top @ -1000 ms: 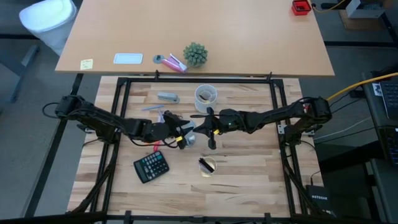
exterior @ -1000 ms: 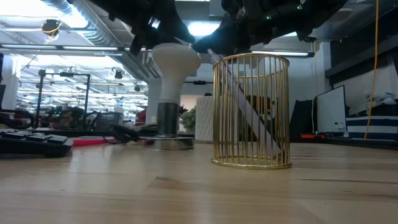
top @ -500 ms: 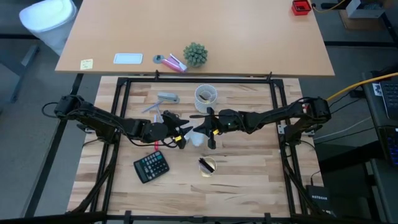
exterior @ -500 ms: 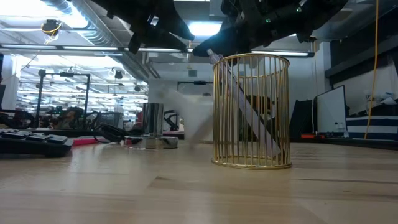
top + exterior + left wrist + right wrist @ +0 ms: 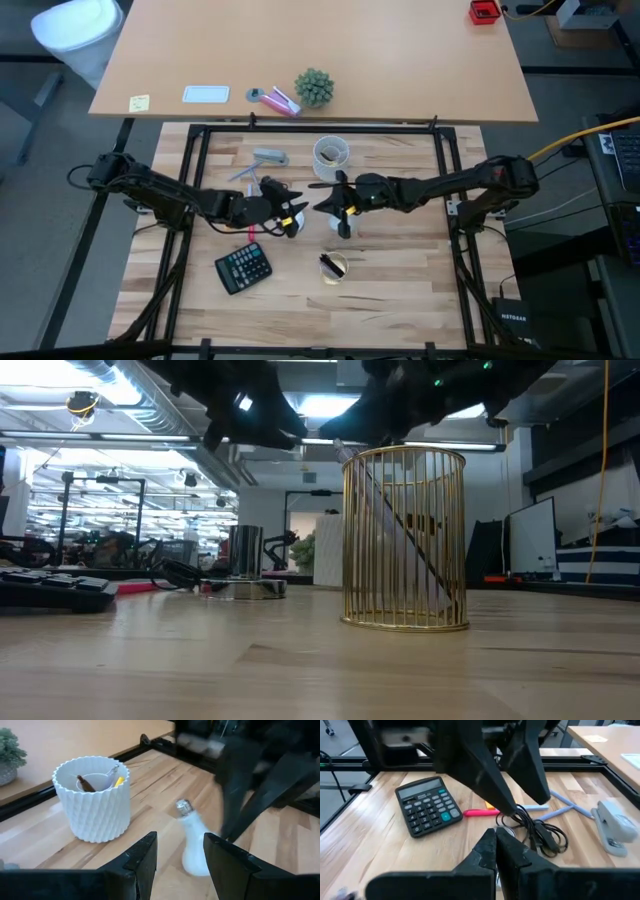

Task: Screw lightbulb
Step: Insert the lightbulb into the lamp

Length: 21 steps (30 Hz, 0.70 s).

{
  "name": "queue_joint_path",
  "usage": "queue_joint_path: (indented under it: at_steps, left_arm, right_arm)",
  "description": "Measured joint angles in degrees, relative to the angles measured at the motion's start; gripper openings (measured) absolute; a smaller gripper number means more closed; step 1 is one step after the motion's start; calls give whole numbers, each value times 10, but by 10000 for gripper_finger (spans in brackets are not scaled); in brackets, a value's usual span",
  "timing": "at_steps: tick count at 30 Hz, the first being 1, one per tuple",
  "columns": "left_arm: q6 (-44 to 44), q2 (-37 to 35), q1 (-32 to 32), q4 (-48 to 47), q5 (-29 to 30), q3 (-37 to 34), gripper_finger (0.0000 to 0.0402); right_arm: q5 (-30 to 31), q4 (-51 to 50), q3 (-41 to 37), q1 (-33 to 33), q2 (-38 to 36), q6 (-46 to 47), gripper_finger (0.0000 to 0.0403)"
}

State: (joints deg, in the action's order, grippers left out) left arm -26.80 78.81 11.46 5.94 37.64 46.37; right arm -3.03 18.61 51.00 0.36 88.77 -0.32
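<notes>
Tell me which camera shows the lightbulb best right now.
The left wrist view: the lightbulb lies free on the wood, screw base up, beyond the open left gripper. The high view hides it among the arms; the low and right wrist views don't show it.

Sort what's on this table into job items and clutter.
Job: small white pear-shaped lightbulb, lying loose; round silver socket with black cord; left gripper, open, by bulb; right gripper, shut, mid-table.
Clutter: black calculator; gold wire cup; white ribbed cup; grey stapler.
</notes>
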Motion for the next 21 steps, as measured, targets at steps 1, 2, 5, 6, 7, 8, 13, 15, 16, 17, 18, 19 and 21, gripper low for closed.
queue_joint_path:
  at_steps: [1, 2, 5, 6, 7, 8, 13, 15, 16, 17, 18, 19, 21]
  left_arm:
    - [0, 0, -2, 0, -6, 0, 153]
    - [1, 0, -5, 1, -13, 0, 153]
    - [15, 0, -8, 1, -30, 0, 153]
    - [17, 0, -8, 1, -30, 0, 153]
    - [20, 0, -8, 2, -31, 0, 153]
    - [24, 2, -8, 4, -31, 0, 153]
    - [62, 32, -11, 45, -34, 0, 153]
    - [77, 56, -14, 93, -63, 0, 153]
    - [84, 70, -15, 117, -79, 0, 153]
    - [94, 84, -16, 141, -96, 0, 153]
    - [102, 97, -18, 164, -113, 0, 153]
    - [111, 108, -18, 182, -129, 0, 153]
    - [127, 125, -19, 207, -147, 0, 153]
  right_arm:
    - [2, -20, 0, 0, -15, 0, 5]
    - [10, -46, 1, 0, -30, 0, 5]
    - [53, -157, 1, 0, -87, -1, 5]
    - [73, -197, 1, 0, -108, -1, 5]
    - [94, -243, 1, 0, -127, 2, 5]
    - [116, -286, 1, 0, -145, 9, 5]
    - [176, -470, 1, 0, -204, 114, 5]
    - [174, -528, 1, 0, -210, 160, 5]
    - [169, -554, 1, 1, -210, 179, 5]
    - [159, -577, -1, 2, -210, 194, 5]
    - [149, -593, -3, 6, -209, 204, 5]
    - [136, -600, -7, 9, -208, 210, 5]
    - [105, -599, -19, 20, -207, 211, 5]
